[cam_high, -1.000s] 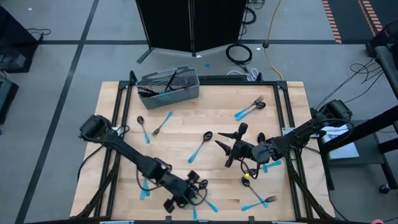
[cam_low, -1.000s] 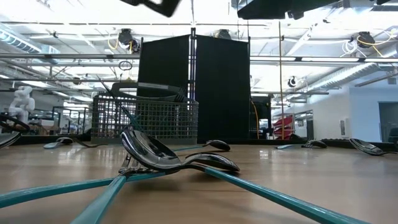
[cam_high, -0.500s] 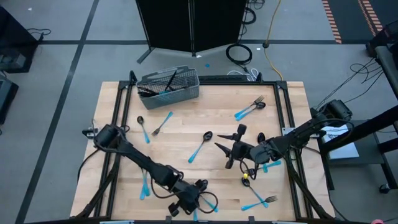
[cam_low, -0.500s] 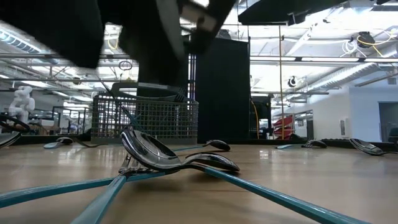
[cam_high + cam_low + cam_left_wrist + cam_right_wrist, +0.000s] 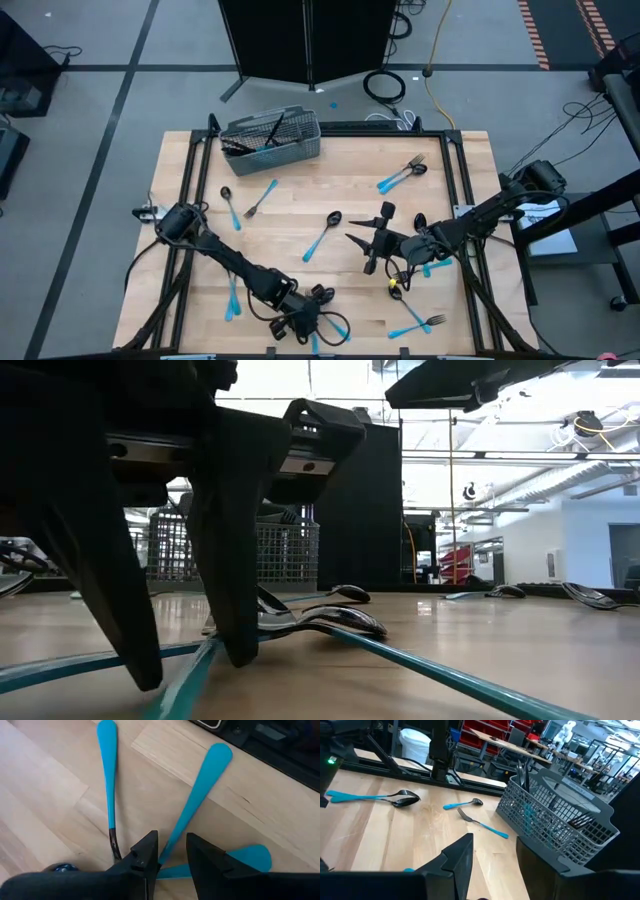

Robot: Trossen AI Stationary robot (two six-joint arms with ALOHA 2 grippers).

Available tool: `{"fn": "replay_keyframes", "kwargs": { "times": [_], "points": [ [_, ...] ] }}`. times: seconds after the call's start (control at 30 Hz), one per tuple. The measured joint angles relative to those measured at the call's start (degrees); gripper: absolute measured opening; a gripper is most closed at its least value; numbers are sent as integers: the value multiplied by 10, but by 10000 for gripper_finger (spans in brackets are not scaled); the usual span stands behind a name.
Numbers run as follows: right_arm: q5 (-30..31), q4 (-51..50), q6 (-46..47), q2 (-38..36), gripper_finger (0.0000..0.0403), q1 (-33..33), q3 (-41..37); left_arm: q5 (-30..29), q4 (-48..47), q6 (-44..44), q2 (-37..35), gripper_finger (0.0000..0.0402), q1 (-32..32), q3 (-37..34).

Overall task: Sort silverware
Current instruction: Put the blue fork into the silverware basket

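Three pieces of silverware with light-blue handles lie fanned out at the table's near edge, their dark heads (image 5: pixel 330 622) crossing. My left gripper (image 5: pixel 305 322) is low over them, slanting down and open. Its two fingers (image 5: pixel 225 560) stand either side of the middle handle (image 5: pixel 200 785), close to the wood. Whether they touch it, I cannot tell. The other two handles (image 5: pixel 107 770) (image 5: pixel 245 857) lie outside the fingers. My right gripper (image 5: pixel 365 240) hangs open above the table's middle right, with nothing between its fingers (image 5: pixel 462 855). The grey mesh basket (image 5: pixel 270 137) stands at the far left.
More silverware lies scattered on the table: a spoon (image 5: pixel 230 208) and a fork (image 5: pixel 262 198) at the left, a spoon (image 5: pixel 322 235) in the middle, a pair (image 5: pixel 402 175) at the far right, and a fork (image 5: pixel 418 326) at the near right. The basket (image 5: pixel 555 820) holds several pieces.
My left gripper has come down toward the table's near edge onto the fanned pieces, rolling a little as it sank. In the low view its fingers have dropped from above the picture to the table, either side of one handle. The silverware has not moved.
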Motion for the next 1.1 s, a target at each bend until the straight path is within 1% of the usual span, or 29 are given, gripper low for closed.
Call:
{"fn": "replay_keyframes", "kwargs": {
  "times": [0.2, 0.37, 0.47, 0.6, 0.67, 0.97, 1.1],
  "points": [
    [0, -1, 0, 0, 144, 2, 0, 0, -39, 7, -2, 99, 2, 2],
    [0, -2, 0, 0, 144, 2, 0, 4, -44, 11, -2, 97, 9, 2],
    [0, -2, -1, 0, 144, 2, 0, 12, -46, 11, -2, 76, 13, 2],
    [0, -7, -2, 0, 144, 2, 0, 18, -48, 12, -2, 22, 14, 1],
    [0, -10, -2, 0, 144, 2, 0, 17, -48, 12, -2, 8, 14, 1],
    [0, -15, -2, 0, 144, 2, 0, 13, -61, 12, 0, 2, 14, 13],
    [1, -19, -2, 0, 144, 2, 0, -2, -73, 11, -19, 1, 16, 16]
  ]
}}
